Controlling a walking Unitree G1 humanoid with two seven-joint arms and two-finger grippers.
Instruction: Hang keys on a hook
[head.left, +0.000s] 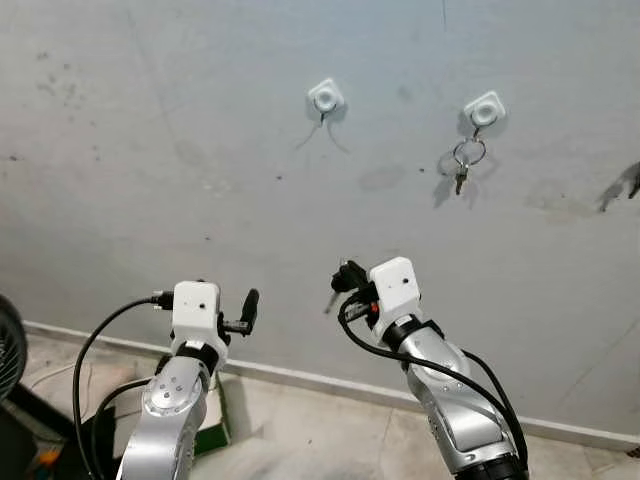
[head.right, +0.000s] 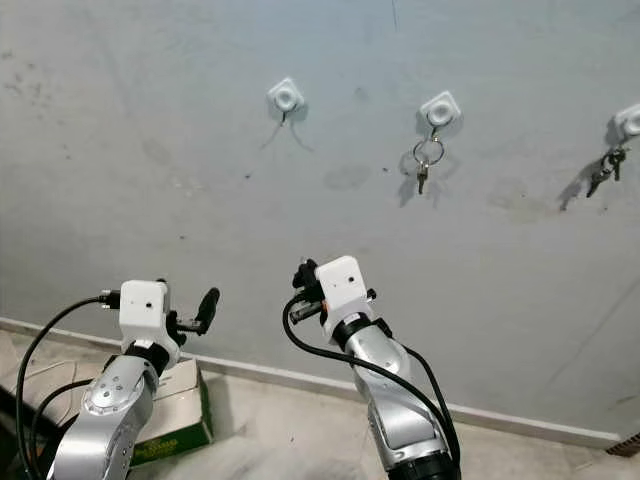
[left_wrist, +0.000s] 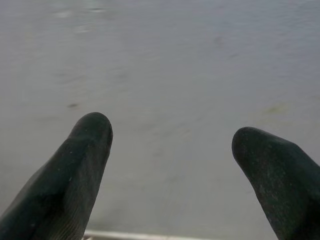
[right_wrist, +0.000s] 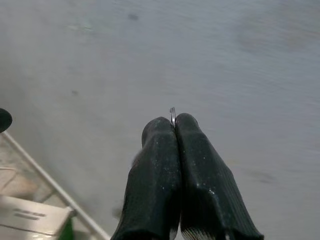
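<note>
An empty white hook (head.left: 326, 97) sits high on the grey wall. To its right, a second hook (head.left: 484, 108) carries a key ring with keys (head.left: 467, 160). Further right, a third hook (head.right: 630, 120) holds another bunch of keys (head.right: 605, 170). My right gripper (head.left: 343, 272) is raised below the empty hook, well short of it. Its fingers (right_wrist: 170, 145) are shut on a key ring, whose thin metal edge (right_wrist: 172, 116) pokes out between the tips. A key (head.left: 330, 300) dangles beneath them. My left gripper (head.left: 250, 302) is held up lower left, open and holding nothing.
A white baseboard (head.left: 300, 375) runs along the foot of the wall. A green and white box (head.right: 180, 410) lies on the floor under my left arm. A dark fan (head.left: 8, 350) stands at the far left. Black cables loop from both wrists.
</note>
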